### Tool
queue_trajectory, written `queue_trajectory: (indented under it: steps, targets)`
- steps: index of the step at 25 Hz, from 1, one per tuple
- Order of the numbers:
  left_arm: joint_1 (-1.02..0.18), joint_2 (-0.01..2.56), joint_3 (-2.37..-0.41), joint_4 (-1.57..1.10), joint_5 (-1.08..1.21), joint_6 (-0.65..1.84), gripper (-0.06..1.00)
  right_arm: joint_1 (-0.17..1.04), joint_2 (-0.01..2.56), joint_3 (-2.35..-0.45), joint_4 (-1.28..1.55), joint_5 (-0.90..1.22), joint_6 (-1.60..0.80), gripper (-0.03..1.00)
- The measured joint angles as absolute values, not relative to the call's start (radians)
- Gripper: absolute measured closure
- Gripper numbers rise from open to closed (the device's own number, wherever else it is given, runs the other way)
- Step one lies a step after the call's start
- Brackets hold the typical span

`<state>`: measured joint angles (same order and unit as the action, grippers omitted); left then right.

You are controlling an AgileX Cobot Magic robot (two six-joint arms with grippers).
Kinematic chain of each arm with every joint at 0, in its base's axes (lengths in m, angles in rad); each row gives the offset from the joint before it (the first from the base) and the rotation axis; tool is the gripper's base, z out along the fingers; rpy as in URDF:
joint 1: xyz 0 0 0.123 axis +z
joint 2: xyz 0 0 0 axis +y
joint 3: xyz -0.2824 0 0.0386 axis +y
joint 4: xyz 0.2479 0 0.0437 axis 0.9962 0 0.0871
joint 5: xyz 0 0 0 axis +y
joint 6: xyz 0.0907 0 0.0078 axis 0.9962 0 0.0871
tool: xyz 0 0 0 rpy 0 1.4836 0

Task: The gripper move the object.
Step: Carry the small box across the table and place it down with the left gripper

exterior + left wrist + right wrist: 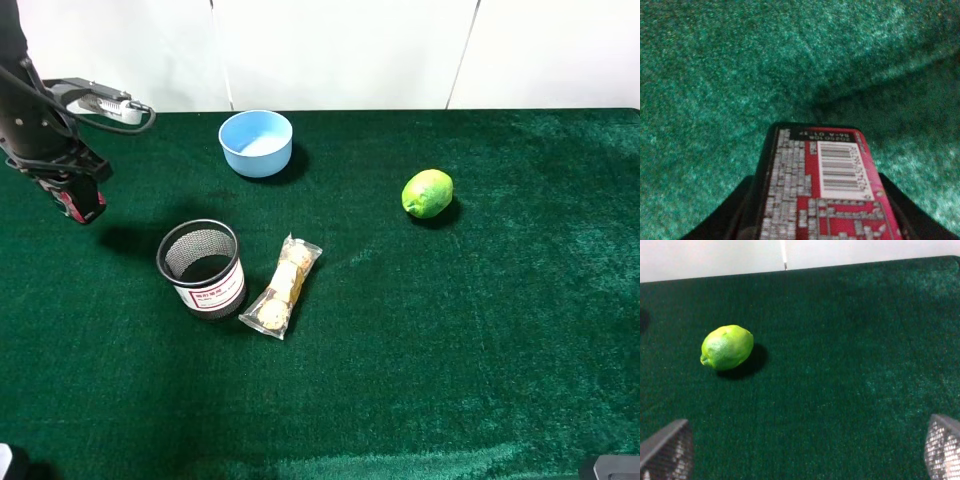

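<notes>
Fingers [722,222] of the left gripper [76,196] are clamped on one small black-and-red box [825,190]. Its barcode side faces the wrist camera, and it is held over the far left of the green bench [450,350]. Outward lie one black mesh cup [201,268], one clear biscuit packet [282,287] just beside it, one blue bowl [256,143] and one lime [427,193]. The right gripper [805,452] has its fingers [667,450] apart, holding nothing.

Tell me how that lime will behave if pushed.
The lime is rounded and sits free on the green cloth, so it will probably roll, though the nap may slow it. Its glossy skin could slip in a pinch.
</notes>
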<state>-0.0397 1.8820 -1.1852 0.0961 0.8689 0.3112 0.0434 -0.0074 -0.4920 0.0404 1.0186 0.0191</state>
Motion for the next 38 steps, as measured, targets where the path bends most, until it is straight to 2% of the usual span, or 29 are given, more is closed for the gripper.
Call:
queue_trajectory:
  steps: [15,38]
  targets:
    - [-0.088,1.881,-1.385,0.084,1.099,0.268,0.47,0.043,-0.007,-0.492,0.04,1.02,0.019,0.28]
    - [-0.344,1.947,-1.716,0.111,1.161,0.152,0.47,0.043,-0.007,-0.492,0.04,1.019,0.019,0.28]
